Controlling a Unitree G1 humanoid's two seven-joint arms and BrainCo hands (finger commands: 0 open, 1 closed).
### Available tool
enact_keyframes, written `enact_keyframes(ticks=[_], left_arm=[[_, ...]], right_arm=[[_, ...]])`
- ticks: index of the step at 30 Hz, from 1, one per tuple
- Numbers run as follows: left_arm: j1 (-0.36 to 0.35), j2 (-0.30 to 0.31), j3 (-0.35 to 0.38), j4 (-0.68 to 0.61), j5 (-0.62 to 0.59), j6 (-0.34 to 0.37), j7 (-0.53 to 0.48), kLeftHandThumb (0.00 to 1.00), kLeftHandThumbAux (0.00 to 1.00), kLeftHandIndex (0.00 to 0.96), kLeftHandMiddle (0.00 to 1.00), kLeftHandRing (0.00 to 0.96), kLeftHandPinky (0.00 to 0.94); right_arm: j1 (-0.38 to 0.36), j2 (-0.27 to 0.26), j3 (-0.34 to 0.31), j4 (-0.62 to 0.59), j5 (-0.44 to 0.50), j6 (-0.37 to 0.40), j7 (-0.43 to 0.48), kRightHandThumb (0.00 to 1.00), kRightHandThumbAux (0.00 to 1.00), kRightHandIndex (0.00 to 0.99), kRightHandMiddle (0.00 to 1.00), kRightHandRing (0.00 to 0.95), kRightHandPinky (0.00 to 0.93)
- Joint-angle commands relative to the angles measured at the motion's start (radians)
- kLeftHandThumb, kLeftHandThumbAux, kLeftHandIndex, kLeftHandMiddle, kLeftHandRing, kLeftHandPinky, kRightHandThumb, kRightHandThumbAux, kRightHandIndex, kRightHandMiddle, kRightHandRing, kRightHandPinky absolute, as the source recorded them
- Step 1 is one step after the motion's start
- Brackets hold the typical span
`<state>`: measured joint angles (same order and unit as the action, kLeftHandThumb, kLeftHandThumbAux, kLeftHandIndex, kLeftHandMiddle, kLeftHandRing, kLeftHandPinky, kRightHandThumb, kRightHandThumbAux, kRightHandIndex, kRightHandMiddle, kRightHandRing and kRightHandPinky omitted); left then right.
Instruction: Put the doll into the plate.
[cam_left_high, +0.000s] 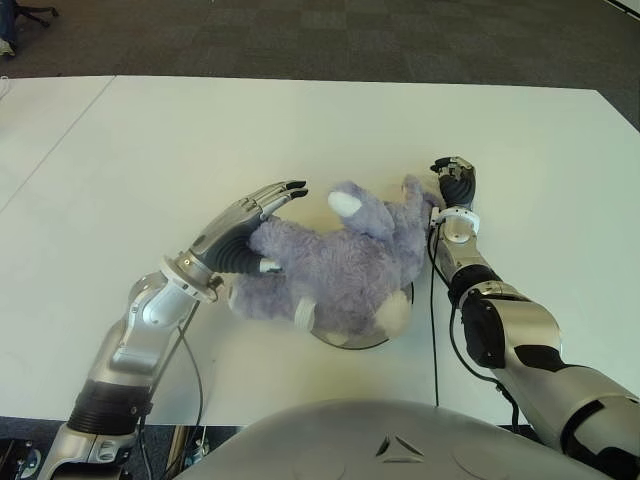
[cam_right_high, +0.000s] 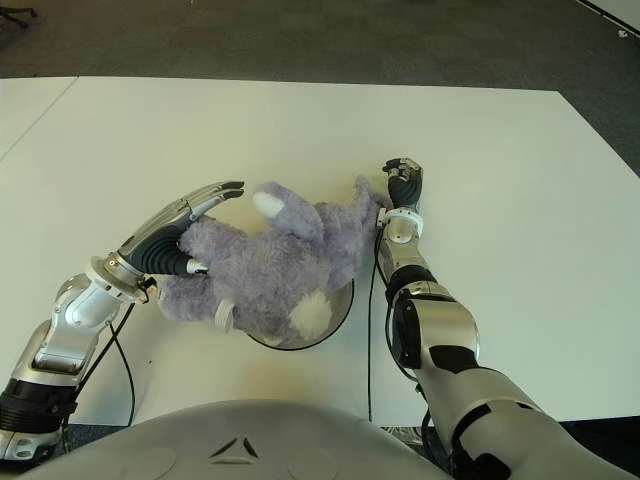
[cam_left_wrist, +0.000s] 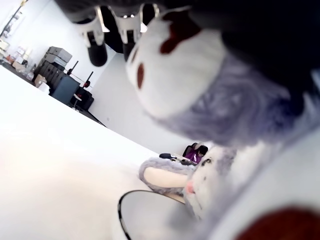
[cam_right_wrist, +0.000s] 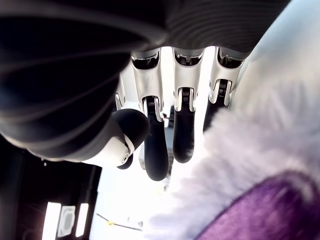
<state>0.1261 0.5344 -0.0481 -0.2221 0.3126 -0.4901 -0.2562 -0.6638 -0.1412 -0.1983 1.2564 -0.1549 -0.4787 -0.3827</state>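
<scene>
A white table (cam_left_high: 120, 150) seen from above. Toward its near edge, the left hand (cam_left_high: 245, 230) lies against the left flank of a purple plush doll (cam_left_high: 340, 260), fingers (cam_left_high: 285, 192) stretched out straight, a leg held between them and the thumb. The doll sprawls over a round plate (cam_left_high: 385, 340), mostly covering it, its left part overhanging the rim. At the doll's right, the right hand (cam_left_high: 455, 185) touches an upper limb, fingers loosely curled but clamping nothing. Placement looks nearly complete; next, likely nudge the overhanging part inward, then withdraw both hands.
</scene>
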Motion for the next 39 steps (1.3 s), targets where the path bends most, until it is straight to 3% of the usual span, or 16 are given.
enact_keyframes(ticks=[1, 5, 14, 23, 31, 34, 39], left_arm=[[-0.036, 0.009, 0.007, 0.036, 0.003, 0.025, -0.015, 0.066, 0.368, 0.0, 0.0, 0.0, 0.0], [-0.043, 0.009, 0.008, 0.039, 0.01, 0.032, -0.012, 0.074, 0.377, 0.0, 0.0, 0.0, 0.0], [-0.118, 0.026, 0.003, 0.081, 0.233, 0.066, 0.068, 0.096, 0.44, 0.0, 0.0, 0.0, 0.0], [-0.205, 0.063, -0.025, 0.208, 0.409, 0.038, 0.205, 0.091, 0.472, 0.0, 0.0, 0.0, 0.0], [-0.253, 0.106, 0.001, 0.253, 0.377, 0.03, 0.215, 0.098, 0.495, 0.0, 0.0, 0.0, 0.0], [-0.258, 0.116, 0.015, 0.249, 0.345, 0.033, 0.198, 0.122, 0.507, 0.0, 0.0, 0.0, 0.0], [-0.257, 0.119, 0.02, 0.254, 0.277, 0.03, 0.176, 0.138, 0.505, 0.0, 0.0, 0.0, 0.0]], right_arm=[[0.166, 0.063, 0.008, 0.101, 0.001, 0.089, 0.011, 0.946, 0.67, 0.426, 0.503, 0.4, 0.113], [0.166, 0.064, 0.009, 0.101, 0.0, 0.091, 0.01, 0.946, 0.669, 0.426, 0.505, 0.403, 0.115], [0.165, 0.065, 0.01, 0.101, -0.001, 0.093, 0.007, 0.949, 0.664, 0.429, 0.491, 0.432, 0.247], [0.168, 0.072, 0.0, 0.1, 0.011, 0.081, 0.007, 0.953, 0.659, 0.431, 0.468, 0.48, 0.197], [0.169, 0.078, -0.006, 0.099, 0.014, 0.068, 0.0, 0.953, 0.659, 0.43, 0.454, 0.501, 0.149], [0.17, 0.077, -0.004, 0.099, 0.011, 0.067, -0.002, 0.954, 0.658, 0.43, 0.462, 0.505, 0.234], [0.17, 0.078, 0.0, 0.1, 0.007, 0.071, -0.004, 0.953, 0.658, 0.43, 0.465, 0.493, 0.224]])
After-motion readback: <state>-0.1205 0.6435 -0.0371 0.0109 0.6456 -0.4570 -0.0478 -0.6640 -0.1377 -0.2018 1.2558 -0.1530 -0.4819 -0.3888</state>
